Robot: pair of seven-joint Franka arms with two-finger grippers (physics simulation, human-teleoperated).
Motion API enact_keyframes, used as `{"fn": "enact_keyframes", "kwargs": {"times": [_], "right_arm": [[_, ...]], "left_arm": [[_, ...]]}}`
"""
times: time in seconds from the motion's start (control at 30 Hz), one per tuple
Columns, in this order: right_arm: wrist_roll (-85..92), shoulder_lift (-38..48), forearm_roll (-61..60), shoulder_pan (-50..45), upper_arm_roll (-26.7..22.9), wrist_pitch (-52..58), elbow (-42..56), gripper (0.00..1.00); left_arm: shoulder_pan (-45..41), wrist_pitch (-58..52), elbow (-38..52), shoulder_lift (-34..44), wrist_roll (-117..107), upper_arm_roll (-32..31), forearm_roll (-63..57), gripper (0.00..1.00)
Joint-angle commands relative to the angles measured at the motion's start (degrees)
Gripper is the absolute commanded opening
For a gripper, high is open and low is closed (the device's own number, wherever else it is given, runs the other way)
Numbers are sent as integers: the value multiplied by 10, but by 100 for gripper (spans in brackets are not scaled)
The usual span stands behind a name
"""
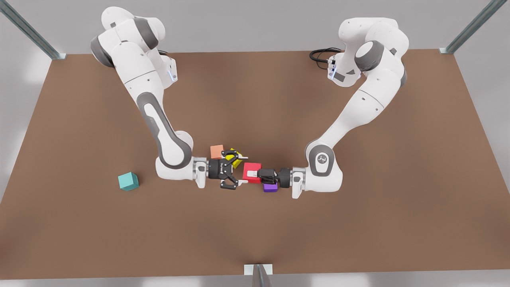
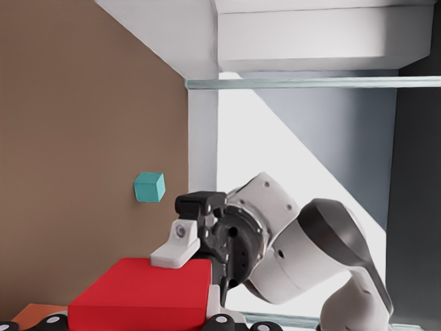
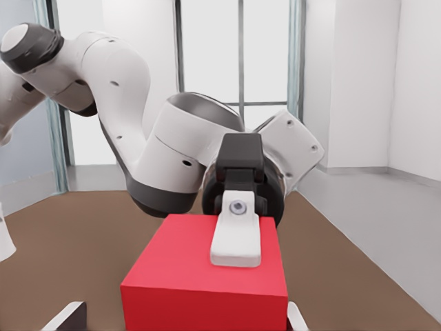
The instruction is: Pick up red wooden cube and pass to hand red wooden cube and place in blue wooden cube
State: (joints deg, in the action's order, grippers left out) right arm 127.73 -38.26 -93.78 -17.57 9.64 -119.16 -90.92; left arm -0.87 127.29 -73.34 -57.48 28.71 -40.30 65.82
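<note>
Clamping the red wooden cube (image 1: 255, 166), the left gripper (image 1: 252, 174) faces the right gripper (image 1: 239, 170), whose fingers (image 1: 240, 156) spread wide.

Both arms low, wrists level, facing; left gripper (image 1: 252, 174) clamped, right gripper (image 1: 241, 170) spread wide.

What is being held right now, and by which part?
The red wooden cube, gripped by the left gripper at the front view's right, jaws shut across two opposite faces. The right gripper has open jaws flanking its other end.
</note>
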Motion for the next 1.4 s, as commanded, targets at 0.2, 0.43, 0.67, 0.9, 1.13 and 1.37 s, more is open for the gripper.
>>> {"fn": "enact_keyframes", "kwargs": {"times": [0.2, 0.43, 0.67, 0.9, 1.13, 1.37], "right_arm": [[16, -8, -15, -12, 0, -20, 8, 100], [14, -8, -28, -18, 0, -27, 9, 100], [10, -30, -30, -27, 1, -27, 31, 100], [9, -32, -29, -30, 0, -34, 33, 80], [9, -30, -29, -27, 1, -34, 33, 59], [9, -29, -28, -26, 0, -31, 33, 59]], "left_arm": [[0, -3, 0, 1, 4, 0, 4, 66], [0, -2, 0, 0, 5, 0, 4, 66], [-1, -1, 0, 0, 5, 0, 4, 66], [-1, 0, 0, 0, 6, 0, 4, 66], [-1, -1, 0, 0, 5, 0, 4, 66], [2, -3, 0, 1, 4, 0, 4, 100]]}}
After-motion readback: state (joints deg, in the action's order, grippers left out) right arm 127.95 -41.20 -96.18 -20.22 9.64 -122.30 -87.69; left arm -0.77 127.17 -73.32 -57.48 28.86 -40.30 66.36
